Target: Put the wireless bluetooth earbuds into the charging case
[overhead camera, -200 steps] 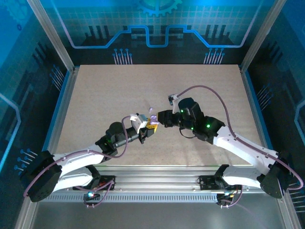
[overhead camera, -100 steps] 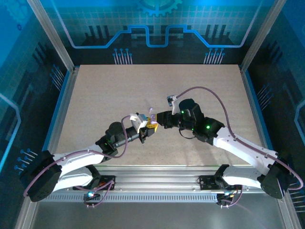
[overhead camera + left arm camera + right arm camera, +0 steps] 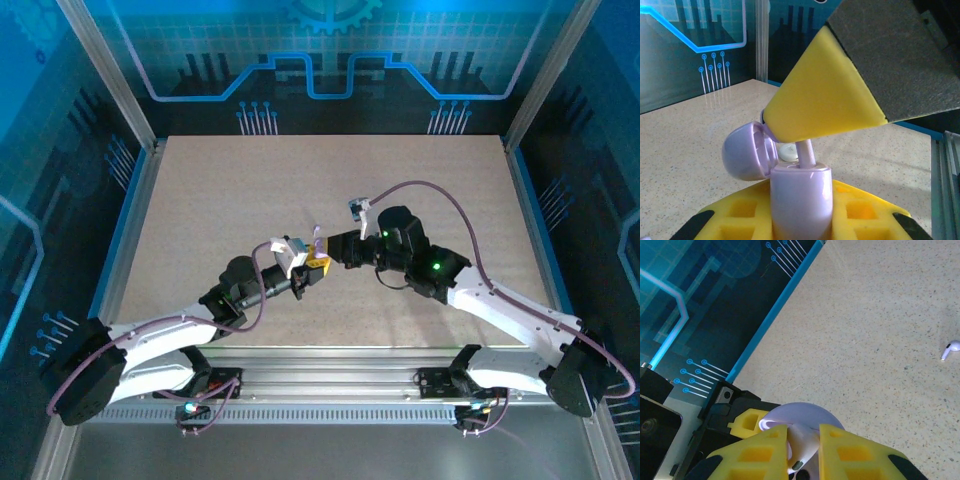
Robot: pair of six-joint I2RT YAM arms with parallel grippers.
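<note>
My left gripper (image 3: 800, 220) is shut on the lilac charging case (image 3: 801, 200), held upright with its domed lid (image 3: 745, 152) swung open to the left. My right gripper (image 3: 804, 445) is shut on a pale earbud (image 3: 807, 437), right over the case's open top (image 3: 805, 414). In the left wrist view the earbud's stem (image 3: 806, 154) points down into the case's mouth under the right gripper's yellow finger (image 3: 825, 95). From above, the two grippers meet at mid-table, left (image 3: 312, 270) and right (image 3: 337, 250). A second earbud (image 3: 951, 349) lies loose on the table.
A small white round piece (image 3: 788, 151) lies on the table just behind the case. The speckled beige table (image 3: 420, 180) is walled by blue panels and metal posts at the back and sides. The arms' bases stand on the rail at the near edge (image 3: 330, 385).
The right gripper has edged a little left and further from the bases with the earbud, closer over the case. The left gripper holds the case almost still.
</note>
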